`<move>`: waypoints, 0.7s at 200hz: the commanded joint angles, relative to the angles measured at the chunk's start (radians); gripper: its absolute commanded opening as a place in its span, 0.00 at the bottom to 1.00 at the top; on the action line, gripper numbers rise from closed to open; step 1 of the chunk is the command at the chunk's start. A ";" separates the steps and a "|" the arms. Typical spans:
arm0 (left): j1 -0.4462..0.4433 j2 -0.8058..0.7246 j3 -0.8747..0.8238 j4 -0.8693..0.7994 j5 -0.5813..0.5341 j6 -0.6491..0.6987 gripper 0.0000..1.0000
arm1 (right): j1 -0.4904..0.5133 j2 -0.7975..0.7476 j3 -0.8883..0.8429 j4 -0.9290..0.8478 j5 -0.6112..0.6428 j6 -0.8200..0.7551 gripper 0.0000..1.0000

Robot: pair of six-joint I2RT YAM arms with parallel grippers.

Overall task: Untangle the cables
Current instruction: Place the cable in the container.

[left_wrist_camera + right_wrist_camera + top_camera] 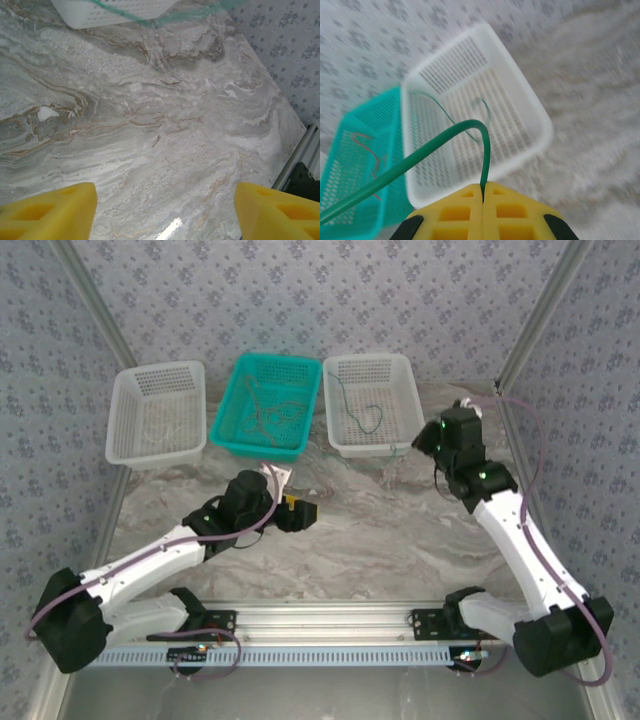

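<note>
**Two-arm cable sorting, task partly done.** My right gripper [483, 192] has its yellow fingers pressed together on a green cable [440, 142]. The cable rises from the fingertips, arcs over and runs off toward the lower left of the wrist view. From above, this gripper stands just beside the near right corner of the right white basket [375, 450].

A thin green strand [362, 418] lies inside that basket. I cannot tell whether it is the far end of the cable I hold.

My left gripper [165, 212] hangs over the bare marble table [160, 125], fingers wide apart with nothing between them. From above, it sits just in front of the teal basket [255, 451].

The clump of cables [268, 418] lies in the teal basket as reddish-brown and pale loops, apparently with some green, overlapping one another. I cannot make out whether the left white basket [150, 458] holds anything.

**Progress, as a judgement.** One green wire appears to have been pulled free of the clump and brought to the right basket, where it has yet to be let go. Most of the work is left: the loops in the teal basket look tangled, and each strand has yet to be drawn out and set apart. My empty left gripper is well placed to reach in for the next one.
</note>
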 commanded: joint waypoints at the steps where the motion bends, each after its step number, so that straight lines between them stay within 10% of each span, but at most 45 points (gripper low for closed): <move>1: 0.003 -0.056 -0.001 0.030 0.011 0.015 0.82 | 0.005 0.105 0.162 0.077 0.066 -0.100 0.00; 43: 0.002 -0.150 -0.038 -0.010 -0.021 0.017 0.99 | 0.008 0.385 0.519 0.074 0.176 -0.240 0.00; 140: 0.003 -0.360 -0.072 -0.137 -0.092 0.056 0.99 | 0.018 1.073 1.211 -0.300 0.296 -0.779 0.00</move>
